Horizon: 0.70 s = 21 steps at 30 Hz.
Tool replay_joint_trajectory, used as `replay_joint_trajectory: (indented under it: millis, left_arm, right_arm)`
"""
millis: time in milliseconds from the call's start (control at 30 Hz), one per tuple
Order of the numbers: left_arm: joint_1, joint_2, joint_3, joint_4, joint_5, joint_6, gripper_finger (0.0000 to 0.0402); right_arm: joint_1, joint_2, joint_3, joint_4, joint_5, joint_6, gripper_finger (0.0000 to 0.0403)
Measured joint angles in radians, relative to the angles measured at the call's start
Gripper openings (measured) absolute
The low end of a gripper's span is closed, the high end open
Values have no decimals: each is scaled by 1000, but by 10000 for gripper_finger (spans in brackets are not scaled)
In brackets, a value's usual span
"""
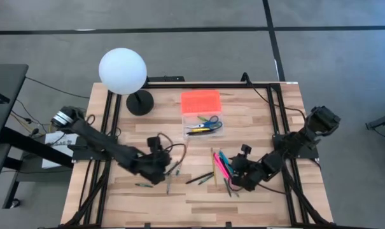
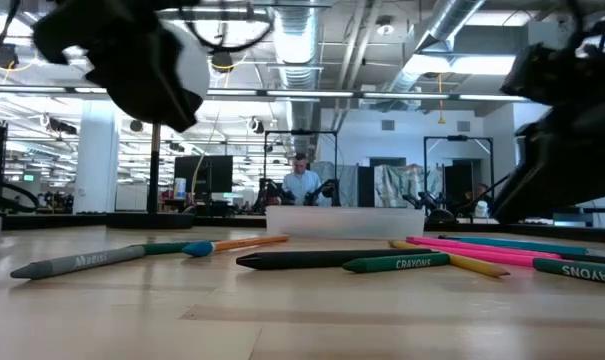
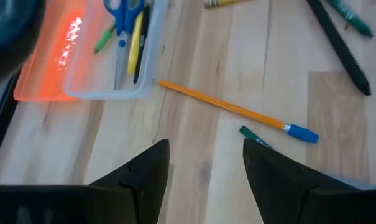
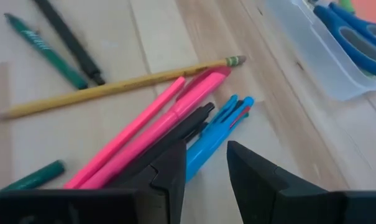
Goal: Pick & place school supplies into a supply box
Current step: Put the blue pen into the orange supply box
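Box (image 1: 202,113): we count one, upper centre; orange lid, clear base holding scissors (image 1: 211,121).
Pens (image 1: 220,166): two pink, one blue, lower right.
Left gripper (image 1: 165,166): fingers spread, empty.
Right gripper (image 1: 233,180): fingers apart, empty.

The table (image 1: 198,197) is seen straight down from overhead, plus level from its surface; the supply box (image 3: 88,56) is caught close by both wrist cams.

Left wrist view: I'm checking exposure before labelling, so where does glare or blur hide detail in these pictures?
Left wrist view: the bright orange plastic lid glows with white glare patches, washing out its surface. Low view: the dark arm at the upper left is close and out of focus, and the clear plastic box is pale against the bright room. High view: the white globe lamp is almost featureless white.
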Motion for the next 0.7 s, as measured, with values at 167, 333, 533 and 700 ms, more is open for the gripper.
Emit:
replay_joint_trajectory:
  millis: [167, 333, 533, 700]
  left_arm:
    - [-77, -51, -139, 128, -109, -98, 200]
    - [-136, -51, -211, 176, -174, -190, 200]
    - [-199, -51, -268, 199, -243, -267, 200]
    - [-237, -51, -295, 194, -262, -335, 200]
  right_arm:
    - [-88, 0, 29, 0, -98, -60, 111]
    - [-163, 0, 39, -1, -223, -69, 111]
    - [-202, 0, 39, -5, -280, -54, 111]
    - [-208, 0, 39, -49, -300, -16, 111]
